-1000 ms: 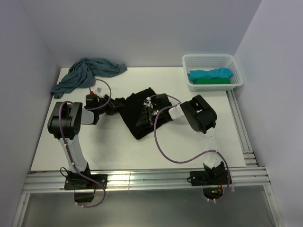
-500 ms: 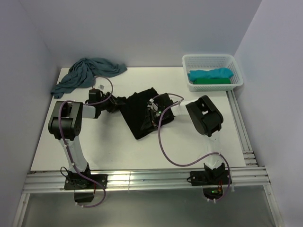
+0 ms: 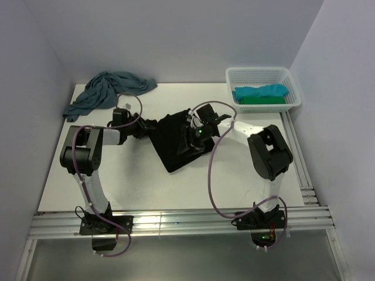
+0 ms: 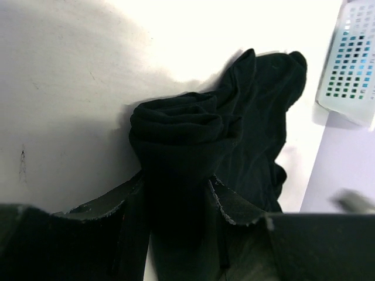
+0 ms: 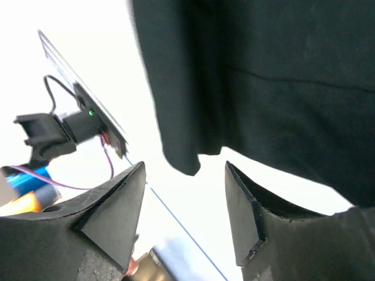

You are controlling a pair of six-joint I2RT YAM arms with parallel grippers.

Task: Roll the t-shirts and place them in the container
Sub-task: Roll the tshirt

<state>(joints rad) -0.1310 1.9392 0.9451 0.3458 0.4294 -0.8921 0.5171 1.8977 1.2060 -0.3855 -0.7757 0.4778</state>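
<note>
Pale lilac walls (image 3: 176, 35) around a white bench (image 3: 135, 187), viewed from above. Nearest, a metal rail (image 3: 176, 221) along the front edge, carrying the bases of two black arms. Mid-bench, a black t-shirt (image 3: 169, 147), crumpled and lying at a slant, with both arms reaching in to it. At its left corner, the left claw (image 3: 145, 127), clenched on a rolled-up end of the black cloth; in the left wrist view, that tight roll wedged between the two fingers (image 4: 99, 213), the rest of the shirt trailing away beyond. Over the shirt's right side, the right claw (image 3: 188, 139), released, fingers spread with only bare bench between them, the shirt's edge just past the tips in the right wrist view. Farther back on the left, a dusty-blue t-shirt (image 3: 108, 88) heaped by the rear wall. In the far right corner, a white mesh basket (image 3: 258, 71) holding a turquoise t-shirt (image 3: 261, 92) and, touching it on the near side, a green t-shirt (image 3: 263, 100).
</note>
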